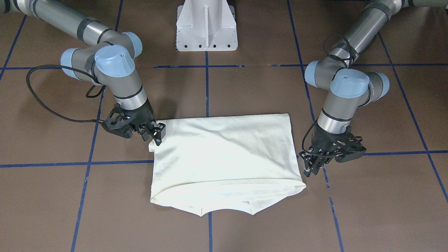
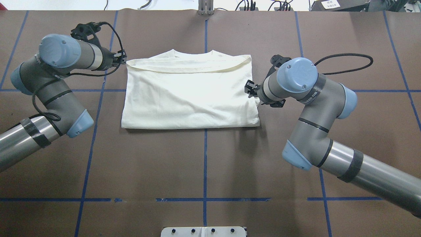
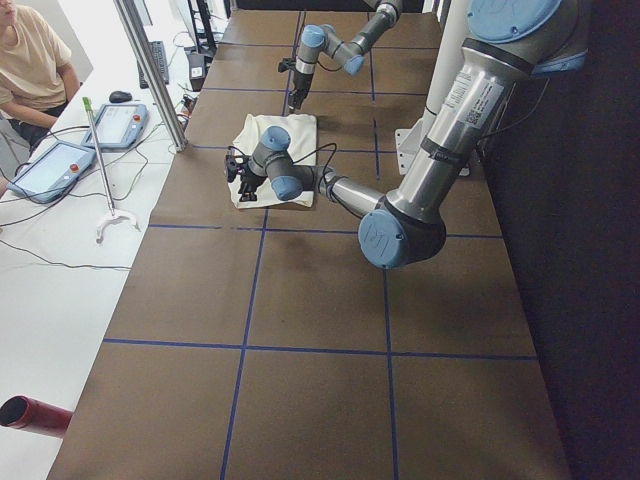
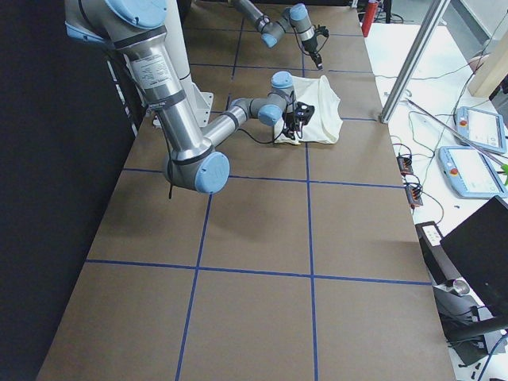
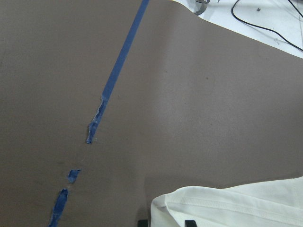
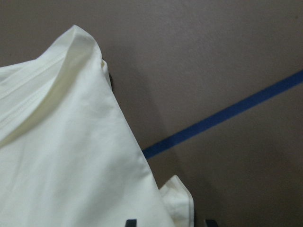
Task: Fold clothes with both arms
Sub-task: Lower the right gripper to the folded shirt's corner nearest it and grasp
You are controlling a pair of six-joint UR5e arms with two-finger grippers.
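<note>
The cream-white shirt (image 2: 190, 95) lies folded into a rough rectangle in the upper middle of the overhead view, plain side up, flat on the matte brown table (image 2: 204, 158). The left gripper (image 2: 123, 61) sits at the shirt's upper left corner in that view, right against the fabric edge. In the left wrist view its two black fingertips (image 5: 189, 222) show at the bottom edge with a narrow gap between them, and the stitched hem corner lies in that gap. I cannot tell if the cloth is pinched.

The right gripper (image 2: 249, 89) meets the shirt's right edge about halfway down. Its fingertips (image 6: 131, 222) stand wider apart at the bottom of the right wrist view, and a small folded flap of cloth lies between them, not clamped.

The fabric is soft, thin cotton with shallow creases. A stitched band runs along the upper edge in the overhead view, and the curved neckline shows above it. Blue tape lines (image 2: 205, 164) cross the table in a grid, torn in places.
</note>
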